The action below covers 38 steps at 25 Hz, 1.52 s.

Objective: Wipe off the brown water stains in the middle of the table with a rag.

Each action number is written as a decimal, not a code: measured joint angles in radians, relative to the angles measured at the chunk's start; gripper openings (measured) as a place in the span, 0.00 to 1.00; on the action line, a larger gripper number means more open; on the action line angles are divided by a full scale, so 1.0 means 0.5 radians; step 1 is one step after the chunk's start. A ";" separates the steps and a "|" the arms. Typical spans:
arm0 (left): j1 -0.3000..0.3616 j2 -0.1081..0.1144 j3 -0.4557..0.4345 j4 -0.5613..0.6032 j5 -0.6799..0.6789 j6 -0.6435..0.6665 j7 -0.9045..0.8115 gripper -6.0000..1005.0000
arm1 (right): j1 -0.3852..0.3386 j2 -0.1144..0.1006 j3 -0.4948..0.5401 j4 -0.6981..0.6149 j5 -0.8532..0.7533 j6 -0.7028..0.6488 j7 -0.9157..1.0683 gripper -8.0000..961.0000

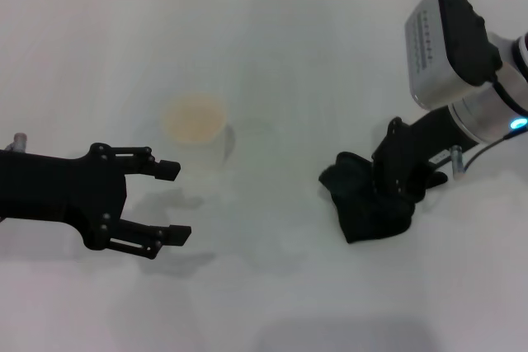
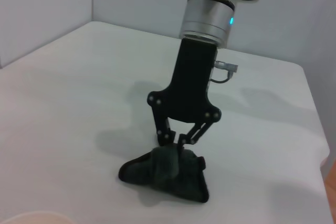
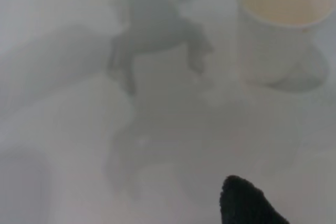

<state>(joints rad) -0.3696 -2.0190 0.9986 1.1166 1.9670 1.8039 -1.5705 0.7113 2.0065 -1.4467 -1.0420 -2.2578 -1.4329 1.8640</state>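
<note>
White and smooth, the worktop (image 1: 272,55) fills nearly the whole head view, with a pale wall panel visible along its far edge. Right pincer (image 1: 394,191) is positioned at the right side of the worktop, pointing down from a silver wrist housing, and its black fingers (image 2: 167,136) are clenched on the rag (image 1: 367,199). In the left wrist view the two finger linkages converge onto a raised fold at the top of the rag (image 2: 165,174), while the lower part of the cloth lies spread in loose folds on the worktop (image 2: 63,108). The right wrist view shows only one dark corner of the rag (image 3: 247,203) at the picture's edge. Left pincer (image 1: 175,201) hovers at the left side of the worktop, near edge, with its two fingers spread wide apart and nothing between them; it is released. A white paper cup (image 1: 195,125) stands upright left of centre, just beyond the left pincer's far finger, and well apart from the rag; its interior shows a pale brownish tint. The cup (image 3: 283,24) also appears in the right wrist view, standing on the worktop (image 3: 173,145). No distinct brown stain can be made out on the surface between the cup and the rag.
</note>
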 joint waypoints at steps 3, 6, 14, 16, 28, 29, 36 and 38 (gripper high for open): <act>-0.001 -0.001 0.000 -0.002 0.001 -0.008 0.002 0.89 | -0.012 0.004 0.002 0.012 0.004 -0.015 -0.013 0.22; -0.002 -0.003 0.000 -0.003 0.002 -0.010 0.004 0.89 | -0.025 0.011 0.005 0.013 0.020 -0.018 -0.013 0.23; 0.023 -0.011 -0.003 -0.022 0.001 -0.018 0.061 0.89 | -0.129 0.003 0.240 -0.009 0.179 -0.110 -0.133 0.26; 0.031 -0.013 -0.008 -0.027 0.001 -0.019 0.087 0.89 | -0.153 0.003 0.351 -0.009 0.192 -0.180 -0.186 0.30; 0.085 -0.015 -0.134 -0.171 -0.022 0.023 0.282 0.89 | -0.380 -0.002 0.743 -0.076 0.355 -0.338 -0.472 0.50; 0.097 -0.014 -0.135 -0.170 -0.038 0.026 0.293 0.89 | -0.387 -0.002 0.775 -0.071 0.362 -0.361 -0.483 0.50; 0.140 -0.001 -0.135 -0.162 -0.115 0.057 0.361 0.89 | -0.389 -0.003 0.810 -0.067 0.375 -0.444 -0.493 0.50; 0.138 -0.001 -0.135 -0.166 -0.116 0.058 0.375 0.89 | -0.381 -0.003 0.804 -0.065 0.375 -0.451 -0.493 0.50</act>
<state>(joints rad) -0.3008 -2.0194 0.9311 1.0336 1.9091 1.8330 -1.3829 0.5207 2.0049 -1.0448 -1.0744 -2.0702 -1.6583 1.6174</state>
